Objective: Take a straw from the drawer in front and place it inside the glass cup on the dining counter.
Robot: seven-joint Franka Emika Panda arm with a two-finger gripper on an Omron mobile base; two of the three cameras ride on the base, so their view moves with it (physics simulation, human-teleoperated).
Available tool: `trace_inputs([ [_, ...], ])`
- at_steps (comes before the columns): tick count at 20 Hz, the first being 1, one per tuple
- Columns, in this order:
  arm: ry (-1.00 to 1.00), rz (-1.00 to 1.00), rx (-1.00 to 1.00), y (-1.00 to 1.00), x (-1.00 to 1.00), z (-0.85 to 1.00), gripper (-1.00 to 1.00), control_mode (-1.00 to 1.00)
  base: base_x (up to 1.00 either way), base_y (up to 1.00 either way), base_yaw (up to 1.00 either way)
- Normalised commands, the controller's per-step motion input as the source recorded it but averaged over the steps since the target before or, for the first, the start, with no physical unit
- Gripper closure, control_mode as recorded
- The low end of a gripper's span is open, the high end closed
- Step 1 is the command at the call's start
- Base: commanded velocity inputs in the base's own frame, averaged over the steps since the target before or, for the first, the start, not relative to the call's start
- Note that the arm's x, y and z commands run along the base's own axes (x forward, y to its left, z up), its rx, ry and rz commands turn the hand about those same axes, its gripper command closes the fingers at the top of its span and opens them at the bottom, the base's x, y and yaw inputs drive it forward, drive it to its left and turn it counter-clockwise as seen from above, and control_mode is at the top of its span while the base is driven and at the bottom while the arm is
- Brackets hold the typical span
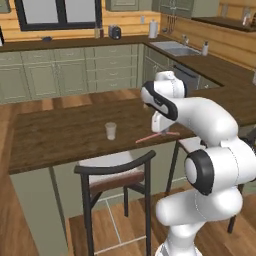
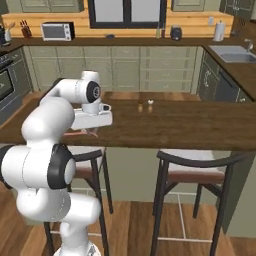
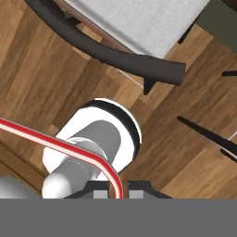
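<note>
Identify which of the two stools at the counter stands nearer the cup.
The stool with the curved black back, directly below the cup; the other sits behind the arm.

The dining counter (image 1: pixel 60 135) is bare around the glass cup (image 1: pixel 110 131); a stool (image 1: pixel 117 172) stands at 6 o'clock below.

Wood plank floor (image 1: pixel 30 220), sage cabinets (image 1: pixel 55 75), dark window (image 2: pixel 127 12), black-framed stool (image 1: pixel 117 175)

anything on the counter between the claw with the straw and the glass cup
No, just bare dining counter between the claw, holding the straw, and the glass cup, in the left base view.
</note>
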Motion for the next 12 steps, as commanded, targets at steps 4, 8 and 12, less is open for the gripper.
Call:
trace_inputs([
  [4,0.0,0.0,0.0,0.0,0.0,0.0,1.0,1.0,0.85,-0.05,0.2],
  [8,0.0,0.0,0.0,0.0,0.0,0.0,1.0,1.0,0.99,0.0,0.12],
  [12,0.0,0.0,0.0,0.0,0.0,0.0,1.0,1.0,0.97,0.0,0.08],
])
